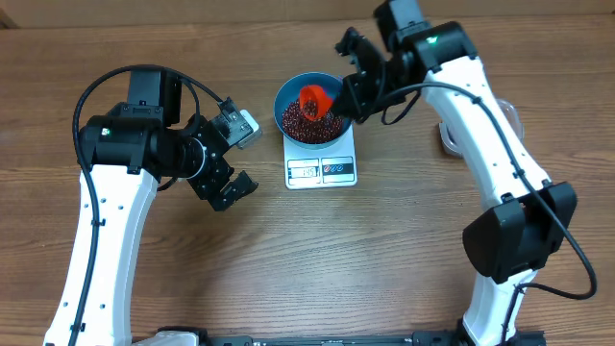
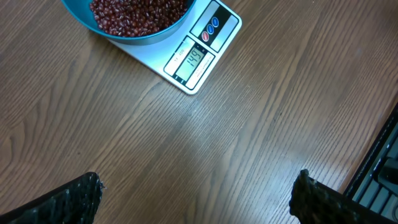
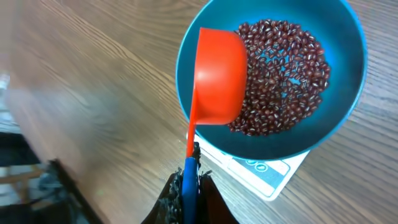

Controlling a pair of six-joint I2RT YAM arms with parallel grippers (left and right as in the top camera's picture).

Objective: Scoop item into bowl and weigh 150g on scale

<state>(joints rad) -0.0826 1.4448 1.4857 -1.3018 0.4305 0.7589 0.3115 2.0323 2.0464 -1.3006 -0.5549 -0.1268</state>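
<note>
Since the scoop (image 1: pixel 315 100) hangs tipped over the bowl (image 1: pixel 288 91), the overhead view suggests the step is a top-up pour. The bowl sits on the back half of the scale (image 1: pixel 321 169) with a dark heap of beans (image 1: pixel 303 127) inside. The right tool (image 1: pixel 348 96) is at the scale's back-right, clamped on the scoop, which looks to have a few beans in it. The left tool (image 1: pixel 233 190) is left of the scale, apart from it and carrying nothing. A clear tub (image 1: pixel 509 120) lies well right of the scale, mostly hidden by the arm; contents can't be told.

Left wrist view: fingers spread wide over bare surface (image 2: pixel 261 124), nothing between them. The display (image 2: pixel 194 59) on the scale's front edge seems to read 149, i.e. just short. So my call: tip v. gently, let beans drop one or two at a time, pause for the reading to settle, and keep the scoop off the bowl wall so nothing extra presses on the scale.

Right wrist view: jaws narrow, pinching the handle (image 3: pixel 188 177). The scoop's mouth is turned toward the heap, inside the rim. Beans fill approx the bowl's bottom; none seen spilled beside the scale.
</note>
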